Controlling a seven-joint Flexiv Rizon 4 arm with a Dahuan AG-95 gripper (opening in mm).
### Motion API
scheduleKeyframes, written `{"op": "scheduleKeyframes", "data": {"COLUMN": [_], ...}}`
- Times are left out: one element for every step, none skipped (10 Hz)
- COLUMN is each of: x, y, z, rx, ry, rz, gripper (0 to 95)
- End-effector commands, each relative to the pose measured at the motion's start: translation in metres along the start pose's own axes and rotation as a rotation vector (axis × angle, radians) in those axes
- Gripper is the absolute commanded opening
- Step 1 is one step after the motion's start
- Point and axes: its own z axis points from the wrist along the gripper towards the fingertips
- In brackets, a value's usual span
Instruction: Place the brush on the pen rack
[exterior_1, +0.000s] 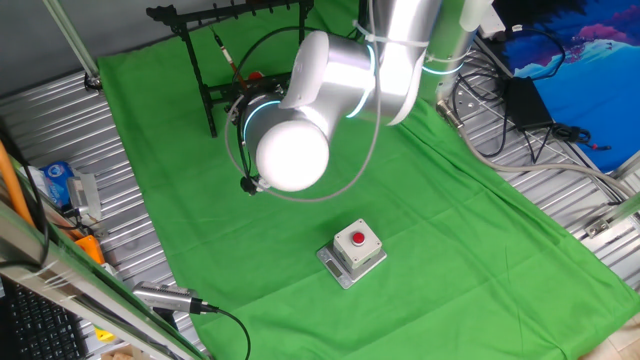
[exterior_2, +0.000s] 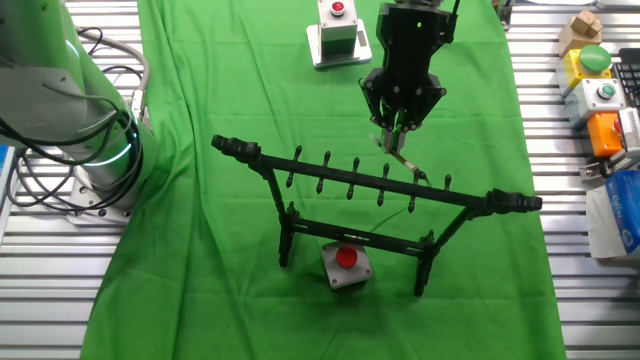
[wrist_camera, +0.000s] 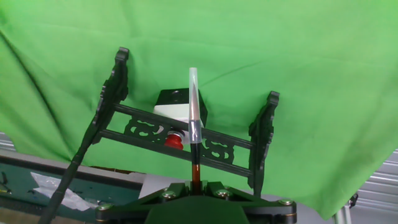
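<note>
Just ahead of my gripper (exterior_2: 398, 137), clamped on the brush (wrist_camera: 194, 134), stands the rack (exterior_2: 380, 183); brush carried there, hanging on a peg remains.

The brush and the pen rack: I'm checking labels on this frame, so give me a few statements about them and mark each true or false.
1. The claw holds the brush. True.
2. The brush already hangs from the pen rack. False: it is in the claw's grip, near the top bar.
3. A grey box with a red button sits by the rack's legs. True.
4. The cloth under the rack is blue. False: it is green.
5. The rack lies toppled. False: it stands upright.
</note>
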Motion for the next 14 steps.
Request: {"op": "scheduleKeyframes", "data": {"x": [-0.001,-0.001,-0.001,-0.001,-0.001,-0.002,-0.003,-0.004,-0.006,-0.007,-0.006,-0.005,-0.003,-0.001], "y": [-0.001,-0.001,-0.002,-0.005,-0.005,-0.008,-0.01,-0.011,-0.013,-0.014,-0.013,-0.012,-0.008,-0.003], "z": [0.0,0.0,-0.001,-0.002,-0.002,-0.01,-0.014,-0.018,-0.022,-0.023,-0.023,-0.023,-0.023,-0.021], "rx": [-0.007,-0.007,-0.007,-0.014,-0.014,-0.032,-0.034,-0.035,-0.034,-0.032,-0.032,-0.033,-0.036,-0.036], "ry": [-0.006,-0.017,-0.017,-0.015,-0.015,-0.01,-0.003,-0.001,0.007,0.015,0.022,0.028,0.032,0.035], "rz": [0.005,0.008,0.01,0.007,0.007,0.015,0.017,0.018,0.016,0.009,0.001,-0.004,-0.006,-0.007], "gripper": [0.0,0.0,0.0,0.0,0.0,0.0,0.0,0.0,0.0,0.0,0.0,0.0,0.0,0.0]}}
